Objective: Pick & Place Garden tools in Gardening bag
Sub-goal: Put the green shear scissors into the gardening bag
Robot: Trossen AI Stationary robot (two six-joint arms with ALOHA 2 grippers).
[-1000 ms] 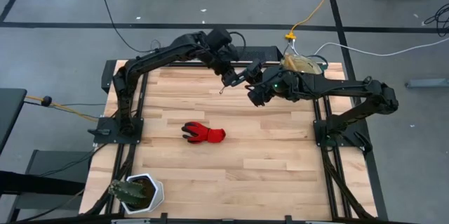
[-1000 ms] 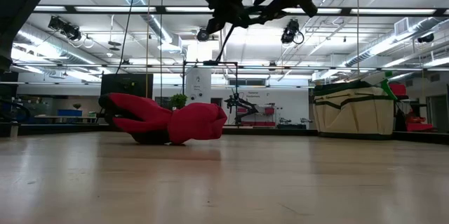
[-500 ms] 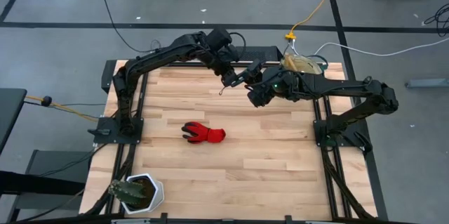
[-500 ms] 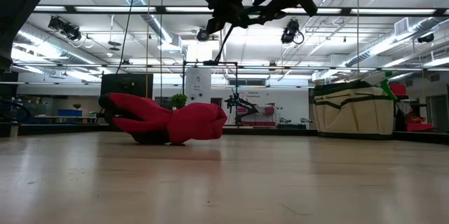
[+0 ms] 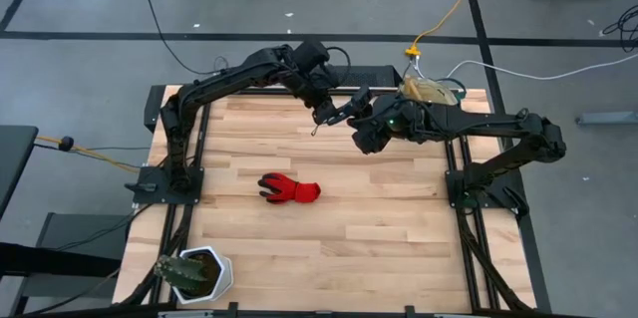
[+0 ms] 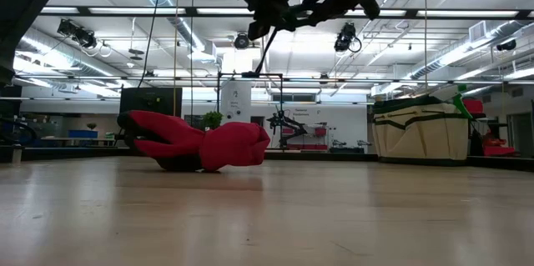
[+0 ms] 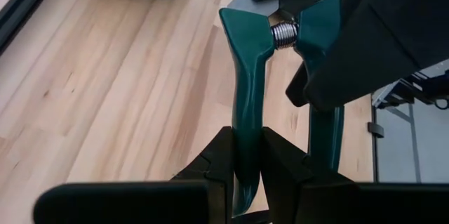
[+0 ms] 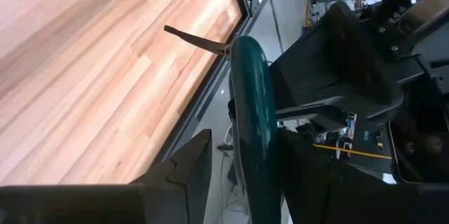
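Observation:
Green-handled pruning shears [image 5: 343, 111] hang in the air over the far middle of the table, between my two grippers. My left gripper [image 7: 247, 175] is shut on one handle, my right gripper [image 8: 249, 182] is part open around the other. A thin strap [image 6: 264, 53] dangles below the shears. The red glove [image 5: 289, 189] lies flat on the wood near the table's middle. The beige gardening bag [image 5: 429, 91] stands on its base at the far right corner. My left gripper pinches one green handle [image 7: 245, 122] of the shears between its two fingers, near the handle's free end. The fingers lie along the handle, slanting down. The shears are lifted clear of the table, spring and blades pointing away from the gripper. My right gripper has the other green handle [image 8: 252, 112] between its two part-open fingers [image 8: 188, 171], coming from the table's right side and slanting down. The handle runs on past the fingers. The shears hang clear of the table.
A white pot with a dark plant [image 5: 194, 273] stands at the near left corner. Bare wood [image 5: 379, 228] lies around the glove and toward the near right. The table's dark frame rails [image 5: 454, 173] run along both sides.
My right gripper has rolled a little on the shears' handle without leaving its place. The shears stay lifted between both grippers.

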